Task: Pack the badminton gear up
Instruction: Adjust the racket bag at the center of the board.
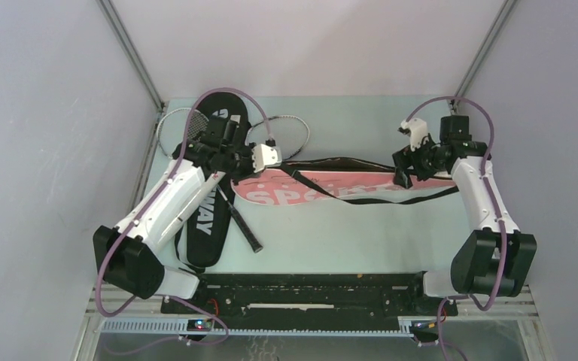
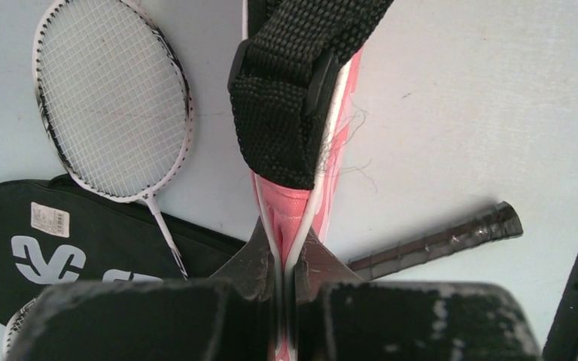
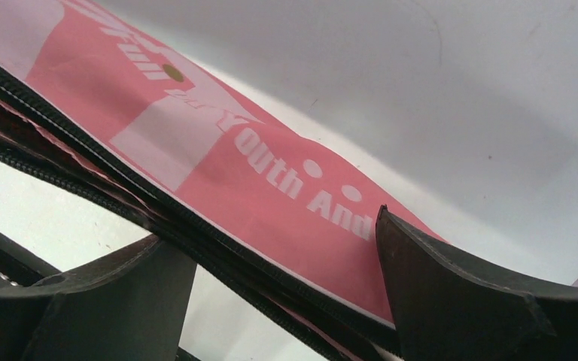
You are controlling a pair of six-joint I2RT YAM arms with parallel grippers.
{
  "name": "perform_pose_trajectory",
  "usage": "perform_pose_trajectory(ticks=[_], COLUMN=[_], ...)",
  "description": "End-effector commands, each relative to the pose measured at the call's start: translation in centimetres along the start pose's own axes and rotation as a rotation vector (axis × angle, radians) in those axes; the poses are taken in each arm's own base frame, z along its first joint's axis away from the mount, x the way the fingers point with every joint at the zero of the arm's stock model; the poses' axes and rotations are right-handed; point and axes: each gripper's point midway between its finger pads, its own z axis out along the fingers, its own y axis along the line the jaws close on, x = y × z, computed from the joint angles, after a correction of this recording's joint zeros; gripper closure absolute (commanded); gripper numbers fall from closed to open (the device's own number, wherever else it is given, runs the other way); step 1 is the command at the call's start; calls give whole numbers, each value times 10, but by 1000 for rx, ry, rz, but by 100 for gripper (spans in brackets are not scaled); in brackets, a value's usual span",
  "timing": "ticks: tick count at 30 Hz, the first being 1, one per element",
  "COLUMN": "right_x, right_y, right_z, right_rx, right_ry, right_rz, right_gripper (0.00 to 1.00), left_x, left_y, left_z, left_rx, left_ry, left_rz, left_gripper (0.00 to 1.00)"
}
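Racket cover (image 1: 316, 186), pink, lying left-to-right, left hand (image 2: 286, 259) pinching end, right hand (image 3: 271, 233) apparently spread

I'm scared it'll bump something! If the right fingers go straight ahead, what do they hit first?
Probably the pink fabric racket cover: its black zipper edge lies between the open right fingers, though how close is unclear.

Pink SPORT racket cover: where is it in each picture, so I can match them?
Top external: pink cover lies across the middle, between the arms.
Left wrist: pink cover runs up the centre, pinched by the left gripper.
Right wrist: pink cover is a diagonal band, upper left to lower right.
Landmark: its black strap, seen from top and left wrist only.
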Motion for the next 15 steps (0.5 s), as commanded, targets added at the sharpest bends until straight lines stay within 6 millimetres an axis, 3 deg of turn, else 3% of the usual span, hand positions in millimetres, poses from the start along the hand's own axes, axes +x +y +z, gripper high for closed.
perform_pose_trajectory(ticks=[1, 6, 15], right_x=[6, 5, -6], right_y=[20, 42, 50], right_z=[11, 11, -11], right_rx=[-38, -49, 18], right_ry=[28, 48, 70], right_rz=[-145, -348, -590], right_gripper=[7, 4, 4], left_x=[-41, -45, -42], left_y=[-7, 5, 16], left_z=[13, 12, 14], left_rx=[88, 106, 145], left_ry=[-141, -105, -37], left_rz=[23, 60, 83], left_gripper=[100, 100, 100])
